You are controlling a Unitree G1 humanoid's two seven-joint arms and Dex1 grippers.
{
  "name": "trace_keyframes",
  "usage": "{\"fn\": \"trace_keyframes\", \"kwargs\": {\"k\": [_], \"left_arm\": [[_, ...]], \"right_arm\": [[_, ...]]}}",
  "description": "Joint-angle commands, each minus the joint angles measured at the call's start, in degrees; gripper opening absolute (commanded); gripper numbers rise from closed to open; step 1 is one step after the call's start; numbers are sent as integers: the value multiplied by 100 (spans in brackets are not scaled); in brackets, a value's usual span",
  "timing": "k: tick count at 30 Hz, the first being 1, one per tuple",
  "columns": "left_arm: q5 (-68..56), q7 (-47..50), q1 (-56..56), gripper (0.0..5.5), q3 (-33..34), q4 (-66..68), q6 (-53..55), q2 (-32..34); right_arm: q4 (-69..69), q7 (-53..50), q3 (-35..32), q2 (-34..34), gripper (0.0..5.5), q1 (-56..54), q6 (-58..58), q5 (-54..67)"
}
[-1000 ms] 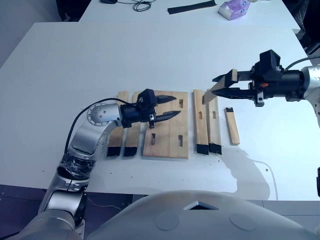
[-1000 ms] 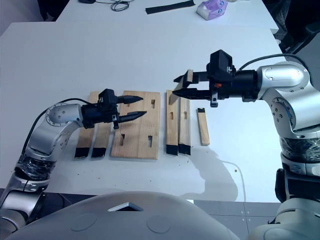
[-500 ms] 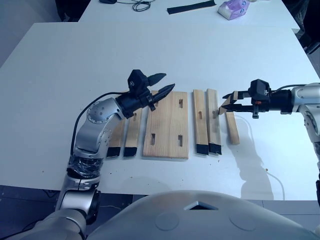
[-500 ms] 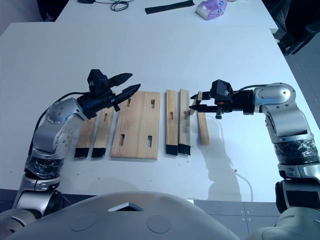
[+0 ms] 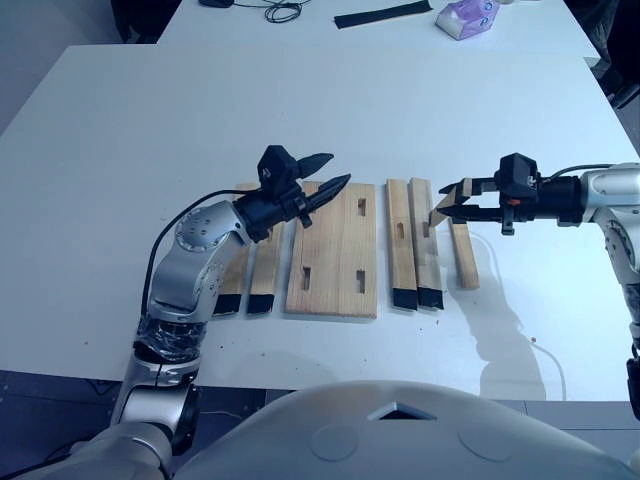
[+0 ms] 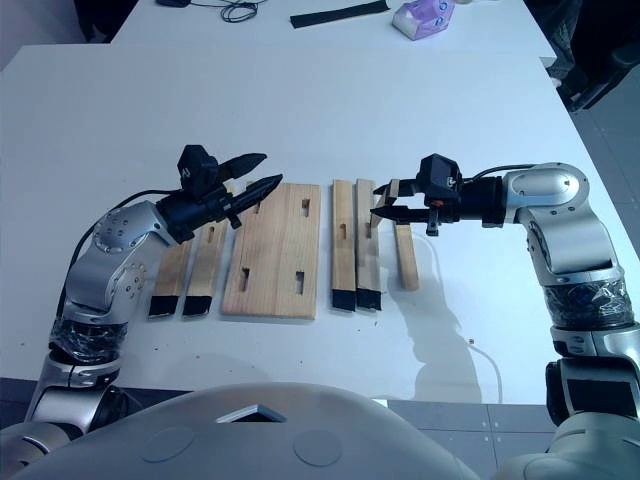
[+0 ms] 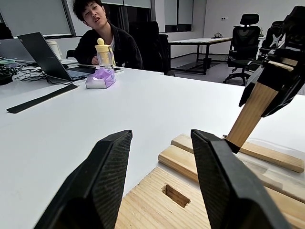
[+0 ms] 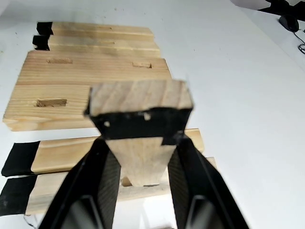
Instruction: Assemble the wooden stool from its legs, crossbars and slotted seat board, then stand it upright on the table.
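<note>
The slotted seat board (image 5: pixel 335 250) lies flat mid-table, a pair of black-tipped legs (image 5: pixel 245 270) to its left and another pair (image 5: pixel 412 245) to its right. One crossbar (image 5: pixel 463 255) lies beside the right pair. My left gripper (image 5: pixel 325 172) hangs open over the board's far left corner, nothing between its fingers (image 7: pixel 107 186). My right gripper (image 5: pixel 447 200) is shut on a short black-tipped crossbar (image 8: pixel 140 109), held tilted just above the far end of the right legs; the same crossbar (image 7: pixel 250 114) appears in the left wrist view.
A second table behind carries a black strip (image 5: pixel 383 15), a purple tissue pack (image 5: pixel 468 18) and cables (image 5: pixel 270 8). A thin pale line of light shows near the table's front right. The far half of the white table (image 5: pixel 300 110) is bare.
My right gripper has come down and back with the crossbar, from high over the right legs to just above their far end. My left gripper has lifted from the board's middle to its far left corner.
</note>
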Motion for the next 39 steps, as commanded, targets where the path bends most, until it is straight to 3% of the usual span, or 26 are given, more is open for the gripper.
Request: {"fn": "trace_keyframes", "kwargs": {"k": [1,27,39], "left_arm": [[-37,-15,-36,229,9,-52,86,33],[-149,-36,-185,229,-22,-146,252,-8],[-184,6,-153,229,-51,-207,366,-52]], "right_arm": [[-58,-14,-52,-18,130,42,4,-2],[331,-18,302,189,130,328,-333,-282],[1663,422,884,541,130,-137,-19,-429]]}}
